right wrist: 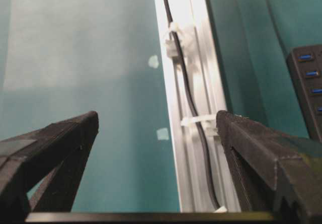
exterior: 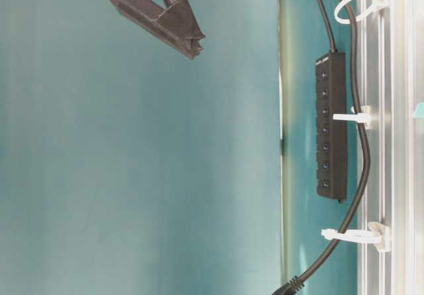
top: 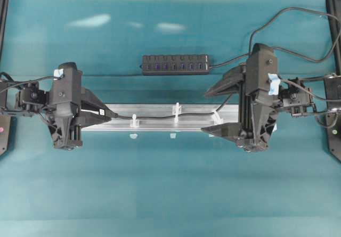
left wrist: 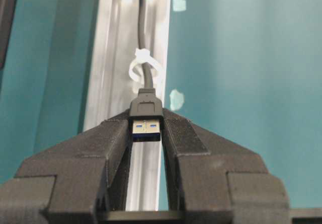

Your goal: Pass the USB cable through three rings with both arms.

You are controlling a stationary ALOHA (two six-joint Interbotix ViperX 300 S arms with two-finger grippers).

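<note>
The USB cable (top: 154,117) lies along the silver rail (top: 160,108). It threads the left ring (top: 135,121) and the middle ring (top: 177,111) and reaches the right ring (top: 217,115), where my right arm partly hides it. My left gripper (top: 110,117) is shut on the USB plug (left wrist: 147,126) just past the left ring (left wrist: 143,69). My right gripper (top: 206,113) is open and empty, its fingers straddling the rail by the right ring. In the right wrist view the cable (right wrist: 190,95) passes two rings (right wrist: 198,121).
A black multi-port hub (top: 175,64) lies behind the rail, and its cord loops to the back right. Small pale blue tape bits (top: 133,136) mark the cloth in front of the rail. Black frame posts stand at both side edges.
</note>
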